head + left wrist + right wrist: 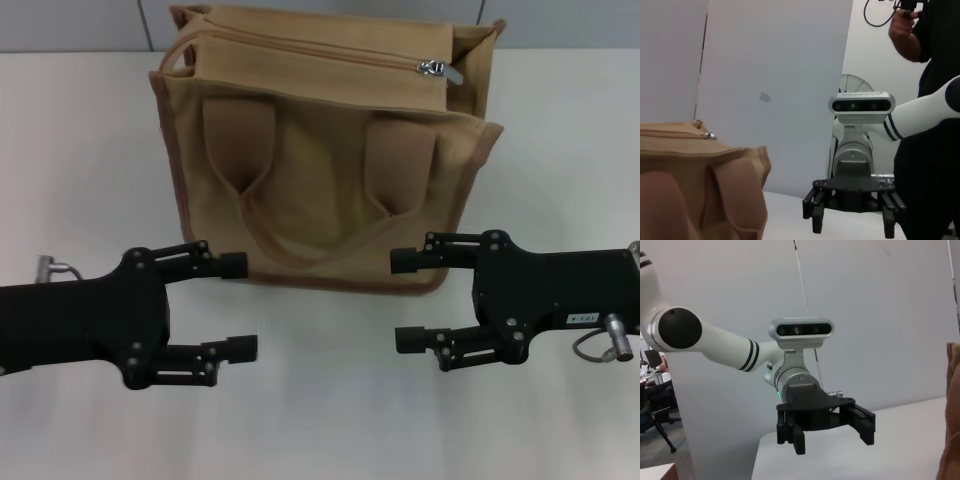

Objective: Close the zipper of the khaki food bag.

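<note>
Black and wide apart, the fingers of both tools stand released, holding nothing. The left tool (235,315) and the right tool (405,300) hover low over the white bench (320,420), facing each other across a gap, and each wrist view shows the other arm's tool hanging free: the right tool (852,220) from the left wrist, the left tool (827,432) from the right wrist.

Just beyond that gap, farther from the robot than both tools, stands the khaki food bag (320,170), upright on the bench. Its near lower edge lies close behind the upper fingers of both tools, apparently not touching. One wide handle loop hangs down its near face.

Farther still, and higher than either tool, the zipper (320,50) runs across the bag's top, its long axis going side to side, roughly parallel to the line joining the tools. The silver pull tab (440,70) sits toward the right tool's end of that line, short of the bag's right corner. The right tool is plainly the nearer one to the tab, which lies up and away from it and only slightly inward. The left tool is well apart from the tab and nearer the zipper's far-left end.

What the bag holds cannot be seen; its top shows only canvas.
</note>
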Motion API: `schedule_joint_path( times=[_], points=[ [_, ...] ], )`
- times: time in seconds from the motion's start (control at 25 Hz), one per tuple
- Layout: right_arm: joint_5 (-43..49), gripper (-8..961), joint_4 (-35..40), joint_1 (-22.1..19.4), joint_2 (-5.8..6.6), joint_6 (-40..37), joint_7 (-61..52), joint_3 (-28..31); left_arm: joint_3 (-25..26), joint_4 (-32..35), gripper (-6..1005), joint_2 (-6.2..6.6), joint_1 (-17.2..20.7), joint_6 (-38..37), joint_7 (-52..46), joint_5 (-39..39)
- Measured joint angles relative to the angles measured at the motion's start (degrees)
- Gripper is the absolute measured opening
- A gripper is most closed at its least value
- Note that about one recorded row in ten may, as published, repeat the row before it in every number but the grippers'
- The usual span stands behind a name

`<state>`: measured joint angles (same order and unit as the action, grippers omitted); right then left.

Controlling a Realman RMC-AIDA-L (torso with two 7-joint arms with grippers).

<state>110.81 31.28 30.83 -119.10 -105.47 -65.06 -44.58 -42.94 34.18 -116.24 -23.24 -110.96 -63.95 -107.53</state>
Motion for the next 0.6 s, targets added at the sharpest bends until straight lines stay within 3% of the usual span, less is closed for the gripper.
schedule_joint_path(
  times=[0.6],
  points=[
    [-0.2, 792, -0.3, 0.2, 0.01, 0.6, 0.0, -0.4, -0.3, 0.0, 819, -0.39, -0.2, 0.8, 0.6, -0.1]
  ],
)
